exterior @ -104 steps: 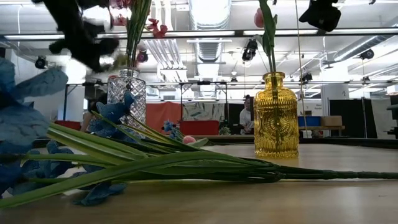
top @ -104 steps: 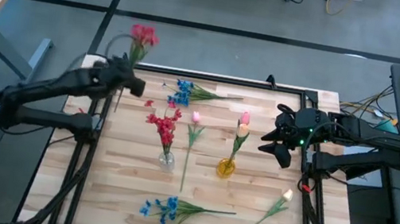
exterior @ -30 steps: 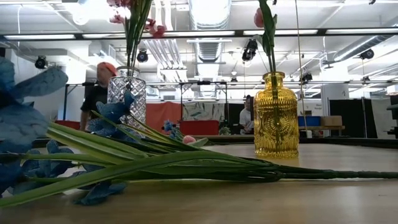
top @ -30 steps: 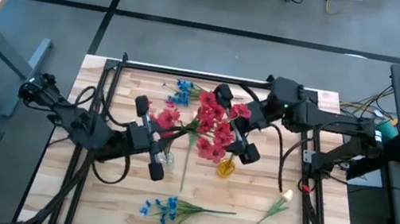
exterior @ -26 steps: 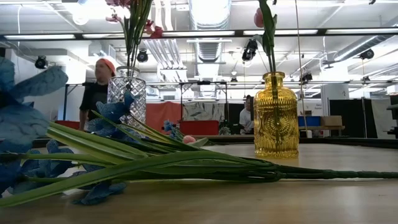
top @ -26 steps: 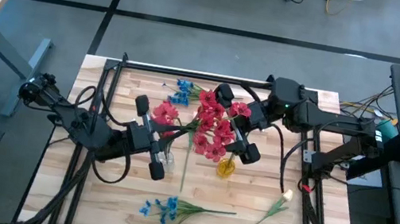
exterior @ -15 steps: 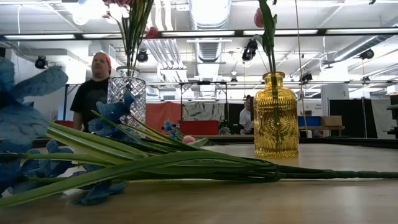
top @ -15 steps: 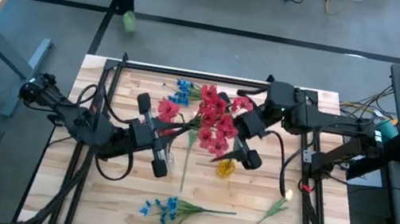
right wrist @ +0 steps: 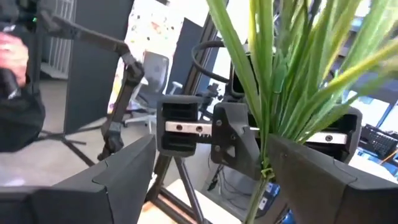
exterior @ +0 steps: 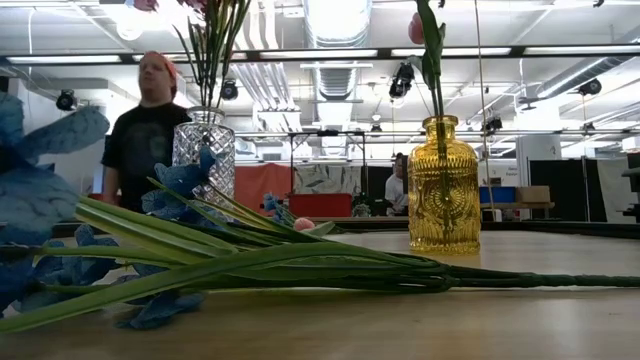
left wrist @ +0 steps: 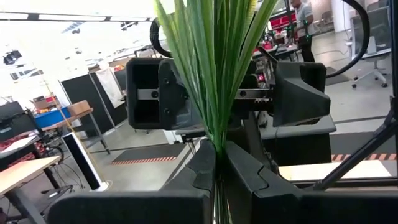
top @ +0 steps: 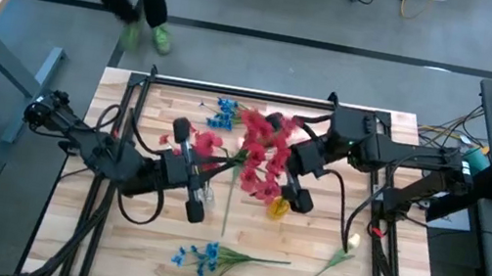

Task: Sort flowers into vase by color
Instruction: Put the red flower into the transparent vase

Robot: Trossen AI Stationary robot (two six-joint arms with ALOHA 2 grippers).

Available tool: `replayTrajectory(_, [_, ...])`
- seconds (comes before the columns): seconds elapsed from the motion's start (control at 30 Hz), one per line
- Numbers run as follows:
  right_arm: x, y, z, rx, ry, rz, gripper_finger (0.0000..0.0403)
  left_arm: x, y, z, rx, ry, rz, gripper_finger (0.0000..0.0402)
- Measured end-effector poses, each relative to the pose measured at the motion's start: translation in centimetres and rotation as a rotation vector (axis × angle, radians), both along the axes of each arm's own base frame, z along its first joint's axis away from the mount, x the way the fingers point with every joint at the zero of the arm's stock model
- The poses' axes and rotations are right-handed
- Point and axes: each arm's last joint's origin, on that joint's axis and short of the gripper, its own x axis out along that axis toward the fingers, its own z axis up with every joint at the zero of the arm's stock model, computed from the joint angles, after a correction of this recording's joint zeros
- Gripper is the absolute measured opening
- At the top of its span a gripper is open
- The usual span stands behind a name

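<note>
Red blossom sprays [top: 258, 155] rise on a bundle of green stems [left wrist: 214, 74] over the clear vase [top: 205, 197]. In the low view, green stems stand in the clear vase's neck [exterior: 205, 118]. My left gripper [top: 205, 167] reaches in from the table's left and is shut on the stem bundle. My right gripper [top: 285, 164] faces it from the right. It is open, with one finger on each side of the stems [right wrist: 267, 93]. A pink tulip stands in the yellow vase [exterior: 443, 185]. My left gripper pinches the bundle of green stems [left wrist: 215, 142] between its two fingers [left wrist: 245, 168]. It comes level from the table's left, with the fingers across the stems. The stems stand upright and fan out above the fingers, with the red blossoms on top.
One blue spray [top: 225, 109] lies near the far edge and another [top: 206, 256] near the near edge, filling the low view's foreground. A cream tulip [top: 339, 254] lies at near right. A pink tulip's stem [top: 229, 200] lies between the vases. A person [exterior: 150, 130] walks beyond the far edge.
My right gripper has moved up and in to the stems, and they are now between its fingers. My left gripper has kept its hold on the stems. The stems in the clear vase have swayed. The person beyond the far edge has walked across.
</note>
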Motion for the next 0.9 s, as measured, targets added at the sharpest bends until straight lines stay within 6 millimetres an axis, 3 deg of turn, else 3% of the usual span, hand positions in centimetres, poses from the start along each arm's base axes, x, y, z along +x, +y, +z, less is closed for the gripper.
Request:
replayTrajectory(0.27, [0.2, 0.4, 0.0, 0.039, 0.005, 0.003, 0.0285, 0.6, 0.1, -0.3, 0.0, 0.001, 0.015, 0.0])
replayTrajectory(0.63, [-1.4, 0.0, -0.9, 0.033, 0.217, -0.079, 0.0281, 0.1, 0.3, -0.4, 0.011, 0.03, 0.089, 0.0])
replayTrajectory(0.9, [-1.1, -0.1, 0.5, 0.05, 0.055, -0.145, 0.0279, 1.1, 0.1, -0.9, 0.019, 0.037, 0.02, 0.0])
